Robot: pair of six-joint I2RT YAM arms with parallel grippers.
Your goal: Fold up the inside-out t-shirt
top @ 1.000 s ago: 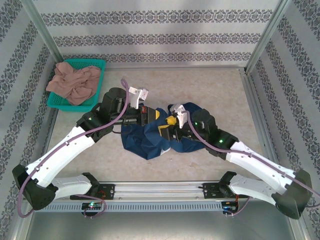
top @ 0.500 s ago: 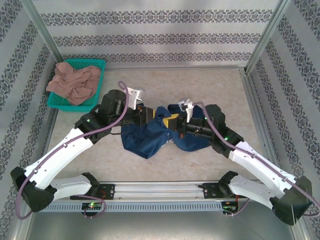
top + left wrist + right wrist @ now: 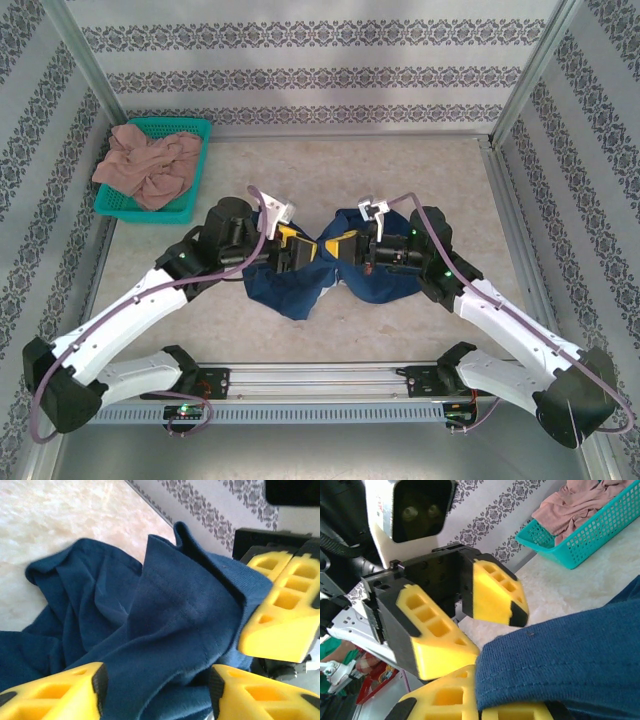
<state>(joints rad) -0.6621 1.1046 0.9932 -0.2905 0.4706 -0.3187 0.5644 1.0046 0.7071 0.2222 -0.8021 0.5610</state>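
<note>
An edge of the navy t-shirt (image 3: 290, 290) was clamped in the right claw (image 3: 333, 247); the left claw (image 3: 296, 250) was held spread, cloth loose between its fingers.

Table (image 3: 400, 165) open behind and right of navy t-shirt (image 3: 290, 285); teal basket (image 3: 140, 212) fills far-left corner; left claw (image 3: 298, 252), right claw (image 3: 333, 246) nearly tip to tip mid-table, narrow gap between

The t-shirt (image 3: 298, 285) is dark navy and lies crumpled in a loose heap at the middle of the table (image 3: 420, 170). 1 stitched hem edge is raised above the heap, pinched in the right gripper (image 3: 338, 246). The rest sags in soft folds onto the tabletop below.
</note>
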